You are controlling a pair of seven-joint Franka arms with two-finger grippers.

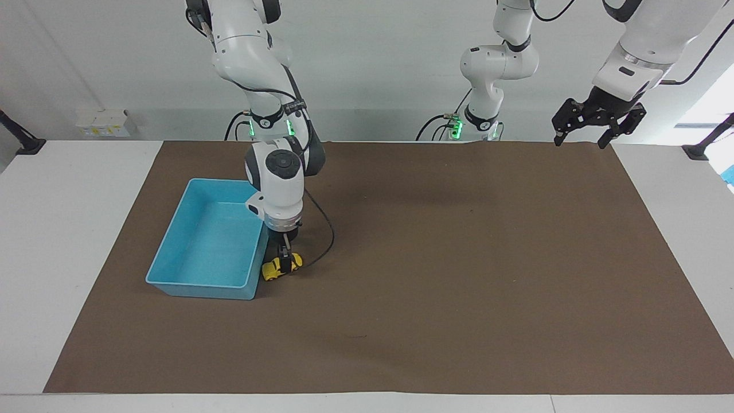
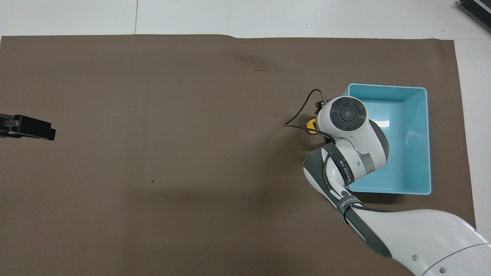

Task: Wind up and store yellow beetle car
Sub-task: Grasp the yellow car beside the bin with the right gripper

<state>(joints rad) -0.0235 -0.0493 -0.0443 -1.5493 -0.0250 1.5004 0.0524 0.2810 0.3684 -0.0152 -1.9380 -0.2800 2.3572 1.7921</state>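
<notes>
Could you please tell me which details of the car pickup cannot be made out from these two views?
- Overhead view: the right arm's wrist covers most of the yellow beetle car and most of the right gripper.
- Facing view: the right gripper stands at the car beside the blue bin; whether its fingers grip the car is too small to tell.
- Overhead view: the left gripper, waiting raised, is cut off by the picture's edge.

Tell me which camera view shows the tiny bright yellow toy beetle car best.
The facing view. There the tiny bright yellow toy beetle car shows nearly whole on the brown mat, beside the blue plastic bin, with the right gripper down on it. In the overhead view the right arm's wrist covers it; only a yellow sliver peeks out.
</notes>
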